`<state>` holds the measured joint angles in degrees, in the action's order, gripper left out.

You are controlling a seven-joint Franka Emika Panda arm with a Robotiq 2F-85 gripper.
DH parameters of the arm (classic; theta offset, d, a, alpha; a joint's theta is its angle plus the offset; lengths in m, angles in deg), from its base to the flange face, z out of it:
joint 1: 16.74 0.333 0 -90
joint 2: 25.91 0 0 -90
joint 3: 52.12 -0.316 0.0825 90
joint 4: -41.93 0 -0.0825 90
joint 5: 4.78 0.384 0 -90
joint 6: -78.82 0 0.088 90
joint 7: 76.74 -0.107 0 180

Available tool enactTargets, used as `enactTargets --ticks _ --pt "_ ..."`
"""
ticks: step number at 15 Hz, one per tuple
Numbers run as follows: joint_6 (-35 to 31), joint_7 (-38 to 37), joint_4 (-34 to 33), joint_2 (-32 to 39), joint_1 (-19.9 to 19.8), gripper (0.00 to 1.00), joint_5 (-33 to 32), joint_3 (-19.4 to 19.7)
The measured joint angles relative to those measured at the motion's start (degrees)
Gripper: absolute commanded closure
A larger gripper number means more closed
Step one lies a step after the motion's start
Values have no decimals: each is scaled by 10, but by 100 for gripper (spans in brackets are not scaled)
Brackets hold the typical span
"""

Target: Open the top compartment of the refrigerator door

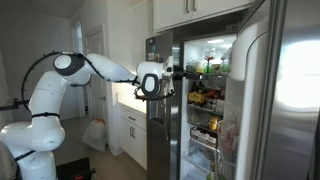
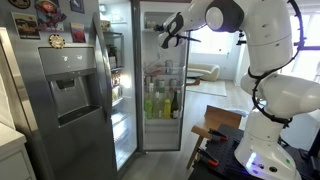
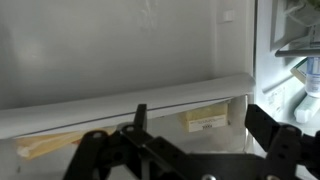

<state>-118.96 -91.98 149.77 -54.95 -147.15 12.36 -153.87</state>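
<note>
The refrigerator door [image 1: 157, 115] is a tall, narrow, grey steel panel with papers and a dark patch near its top. In an exterior view it stands at the left with magnets and a dispenser [image 2: 62, 95]. The refrigerator stands open and its lit interior [image 2: 160, 85] shows in both exterior views. My gripper [image 1: 166, 78] is held high at the opening [image 2: 170, 30]. In the wrist view it [image 3: 205, 135] is open and empty, close to a white panel with a pale translucent compartment flap [image 3: 150, 95]. Yellowish labelled packs [image 3: 205, 120] show behind the flap.
A wide steel door [image 1: 285, 90] swung outward fills the near right. Bottles and food [image 2: 158, 100] crowd the shelves. A white cabinet [image 1: 132, 125] and a white bag [image 1: 94, 135] stand beside the fridge. A wooden stool [image 2: 215, 135] is near the robot base.
</note>
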Motion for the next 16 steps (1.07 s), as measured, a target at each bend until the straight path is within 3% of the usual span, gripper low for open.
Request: enactTargets --ticks 4,10,16 --pt "0 0 -65 -20 -84 0 0 -67" --pt "0 -10 -131 -66 -174 0 1 -122" --pt "0 -36 -155 -94 -185 0 1 -121"
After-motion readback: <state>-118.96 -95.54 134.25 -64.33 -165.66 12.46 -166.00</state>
